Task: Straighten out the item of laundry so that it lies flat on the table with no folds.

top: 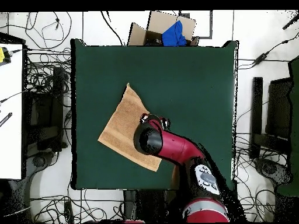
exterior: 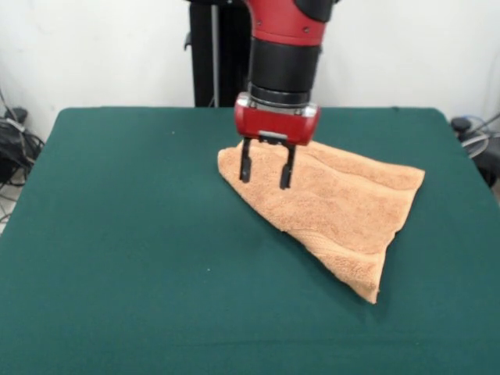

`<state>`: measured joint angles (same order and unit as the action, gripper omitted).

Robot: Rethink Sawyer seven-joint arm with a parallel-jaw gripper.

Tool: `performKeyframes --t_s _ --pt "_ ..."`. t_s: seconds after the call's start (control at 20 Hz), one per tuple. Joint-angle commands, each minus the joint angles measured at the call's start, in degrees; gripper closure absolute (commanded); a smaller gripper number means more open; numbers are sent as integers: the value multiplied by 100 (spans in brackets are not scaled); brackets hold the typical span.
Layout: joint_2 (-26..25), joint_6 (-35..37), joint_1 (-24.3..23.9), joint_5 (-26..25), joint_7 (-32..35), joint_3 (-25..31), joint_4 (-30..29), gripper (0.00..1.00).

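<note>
the light orange-tan terry-cloth towel (exterior: 336, 207) lay on the dark green felt-topped bench (exterior: 125, 234), doubled over into a rough triangle with ridged folds running along its length, one narrow tip reaching toward the front camera and a rounded corner nearer the robot's pedestal. it looked soft, light and limp, likely to drape and drag instead of sliding stiffly, and the felt would probably grip it a little; a corner or the loose upper edge of the fold seemed the best place to pinch. the red and black hand (exterior: 266, 172) hung over that rounded corner with its two dark fingers (exterior: 245, 169) spread apart and holding nothing, tips well above the cloth; there was no contact
</note>
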<state>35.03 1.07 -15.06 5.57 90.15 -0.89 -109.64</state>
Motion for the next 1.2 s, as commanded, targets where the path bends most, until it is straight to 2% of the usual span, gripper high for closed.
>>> performKeyframes --t_s 0.05,0.5,1.2 --pt "51 -306 -238 -394 1026 517 -638 0" --pt "-294 -683 -735 -593 1120 619 -629 0" --pt "-464 -827 -943 -531 1249 751 -625 0"
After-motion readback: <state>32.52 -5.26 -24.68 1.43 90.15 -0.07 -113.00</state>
